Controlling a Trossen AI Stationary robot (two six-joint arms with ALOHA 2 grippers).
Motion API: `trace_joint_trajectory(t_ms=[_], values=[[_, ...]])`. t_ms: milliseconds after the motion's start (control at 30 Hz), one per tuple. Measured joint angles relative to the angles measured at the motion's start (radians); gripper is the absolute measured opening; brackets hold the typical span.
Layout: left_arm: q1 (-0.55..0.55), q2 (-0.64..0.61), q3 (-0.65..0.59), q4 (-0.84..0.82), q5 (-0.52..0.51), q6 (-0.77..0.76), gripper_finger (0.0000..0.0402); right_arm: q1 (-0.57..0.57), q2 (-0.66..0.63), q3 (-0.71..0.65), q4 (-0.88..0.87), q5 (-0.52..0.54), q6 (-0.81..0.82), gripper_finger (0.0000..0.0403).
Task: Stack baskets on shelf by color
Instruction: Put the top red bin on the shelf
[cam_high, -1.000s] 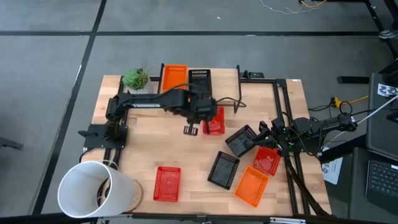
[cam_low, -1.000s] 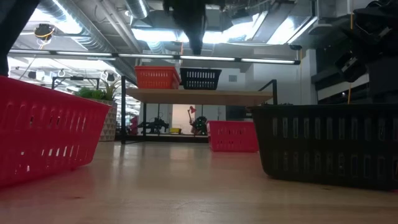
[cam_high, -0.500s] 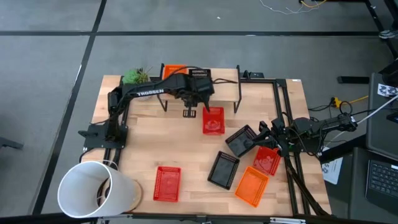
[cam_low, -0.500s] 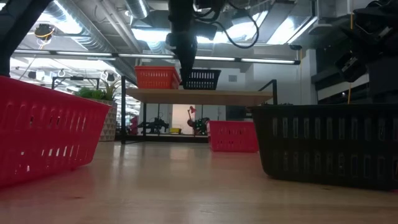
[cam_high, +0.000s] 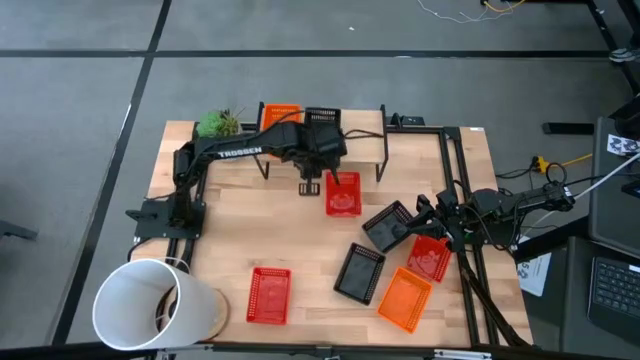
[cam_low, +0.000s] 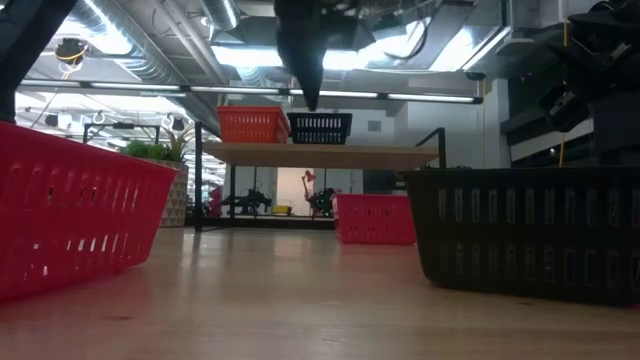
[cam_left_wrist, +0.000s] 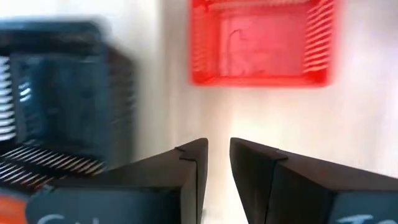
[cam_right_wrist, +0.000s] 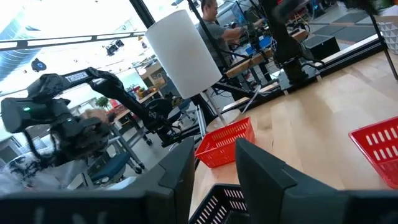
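The shelf (cam_high: 362, 132) stands at the table's far middle, with an orange basket (cam_high: 280, 114) and a black basket (cam_high: 322, 120) side by side on its board. A red basket (cam_high: 343, 193) rests on its bottom on the table just in front. My left gripper (cam_high: 310, 187) hangs above the table between the shelf's front and the red basket (cam_left_wrist: 260, 43), pointing steeply down. Its fingers stand a narrow gap apart with nothing between them. My right gripper (cam_high: 424, 209) waits at the table's right, open and empty, next to a black basket (cam_high: 386, 226).
More baskets lie at the near right: red (cam_high: 429, 256), black (cam_high: 360, 271) and orange (cam_high: 405, 298). Another red one (cam_high: 268, 295) lies near the front edge. A large white bucket (cam_high: 150, 305) stands at the near left corner, a small plant (cam_high: 220, 125) at the far left.
My left gripper has gone from beside the red basket toward the table's far edge, up to the shelf's front. It has sunk a little and rolled slightly. The black basket on the shelf has moved back slightly; the other baskets have stayed where they were.
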Motion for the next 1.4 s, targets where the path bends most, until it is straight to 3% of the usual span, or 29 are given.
trace_joint_trajectory(t_ms=[167, 300, 367, 467, 600, 767, 900, 1167, 1400], values=[[-0.109, 0.0, 0.037, -0.096, 0.036, -0.114, 0.006, 0.0, 0.0, 0.0, 0.154, 0.001, -0.009, 0.0117], [-0.188, 0.0, 0.055, -0.274, 0.056, -0.105, 0.006, 0.0, 0.008, 0.078, 0.218, -0.025, -0.136, 0.0117], [-0.212, 0.0, 0.052, -0.359, 0.15, -0.073, 0.006, 0.0, 0.038, 0.159, 0.152, -0.027, -0.163, 0.0117], [-0.248, -0.021, 0.01, -0.321, 0.276, -0.064, 0.006, 0.0, 0.129, 0.315, -0.031, -0.024, -0.189, 0.0117], [-0.284, -0.059, -0.052, -0.34, 0.306, -0.051, 0.006, 0.0, 0.308, 0.535, -0.345, 0.081, -0.156, 0.0117], [-0.261, -0.173, -0.238, -0.301, 0.28, -0.095, 0.0057, 0.0, 0.563, 0.768, -0.672, 0.133, -0.071, 0.0117], [-0.224, -0.331, -0.483, -0.138, 0.278, -0.12, 0.0046, 0.0, 0.731, 0.863, -0.799, 0.134, -0.02, 0.0117], [-0.197, -0.661, -0.96, 0.256, 0.291, -0.195, 0.0032, 0.0, 0.989, 0.88, -0.832, 0.139, 0.188, 0.0117], [-0.197, -0.82, -1.226, 0.546, 0.214, -0.251, 0.0032, -0.001, 1.194, 0.88, -0.811, 0.159, 0.335, 0.0117]])
